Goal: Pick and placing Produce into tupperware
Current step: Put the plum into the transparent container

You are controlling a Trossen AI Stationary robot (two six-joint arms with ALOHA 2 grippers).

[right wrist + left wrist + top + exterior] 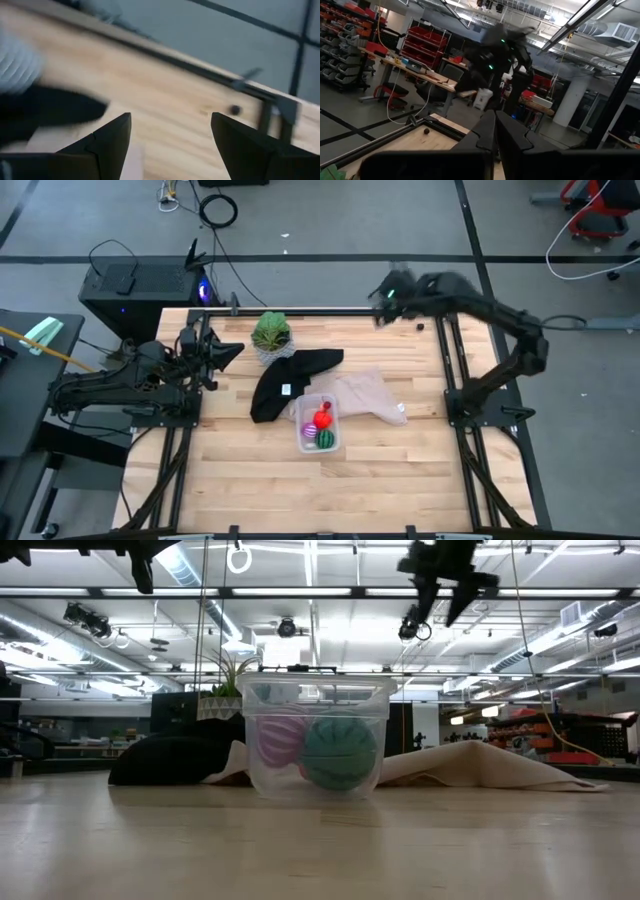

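The clear tupperware (318, 425) stands at mid-table, its base on the wood. Inside it lie a red fruit (323, 418), a magenta one (311, 431) and a green melon-like one (326, 439). The low view shows the tub (315, 740) with the green fruit (340, 752) and a purple-pink ribbed fruit (280, 738). A separate pinkish fruit does not show. My left gripper (235, 352) is shut and raised over the table's left side, holding nothing. My right gripper (385, 295) hangs open, high above the far edge, and is seen in its wrist view (170, 135).
A black cloth (290, 380) and a beige cloth (370, 395) lie just beyond the tub, touching it. A potted leafy plant (270, 332) stands near the far edge. A small dark knob (421, 326) sits at the far right. Bare wood stretches toward the near edge (330, 500).
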